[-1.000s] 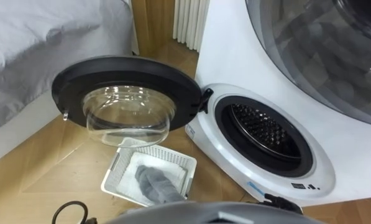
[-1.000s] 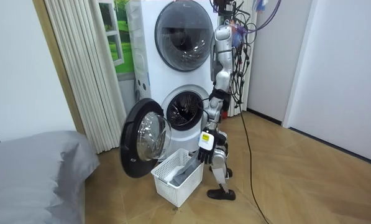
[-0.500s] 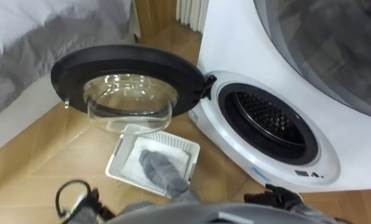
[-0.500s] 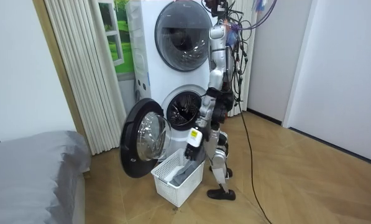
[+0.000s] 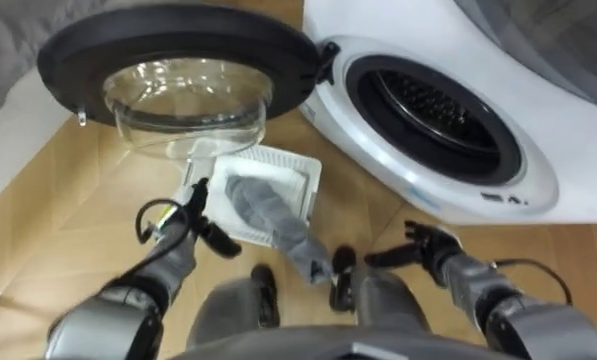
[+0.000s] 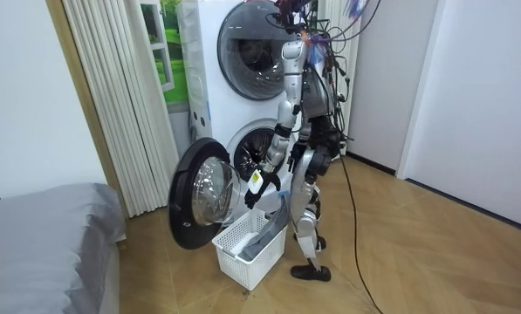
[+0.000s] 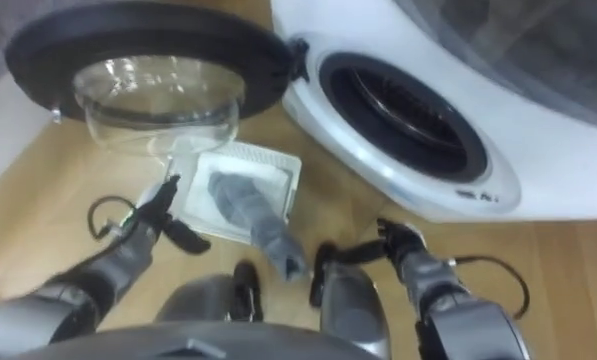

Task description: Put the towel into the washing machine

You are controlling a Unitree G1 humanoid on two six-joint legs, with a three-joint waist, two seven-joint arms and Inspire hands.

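Spreading loosely and holding nothing, the left hand (image 5: 189, 222) hovers at the left rim of the white basket (image 5: 304, 172). The right hand (image 5: 425, 247) is likewise relaxed and empty. The grey towel (image 5: 263, 205) lies in the basket, draped over its near edge, below the open door (image 5: 178, 40) of the washing machine (image 5: 378, 142).

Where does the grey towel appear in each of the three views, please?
Left eye view: towel centre, draped over the white basket's near rim.
Right eye view: towel left of centre, same basket.
Room view: towel lower centre, in the basket by the robot's feet.
Shared landmark: the washer's open round door beside the basket.
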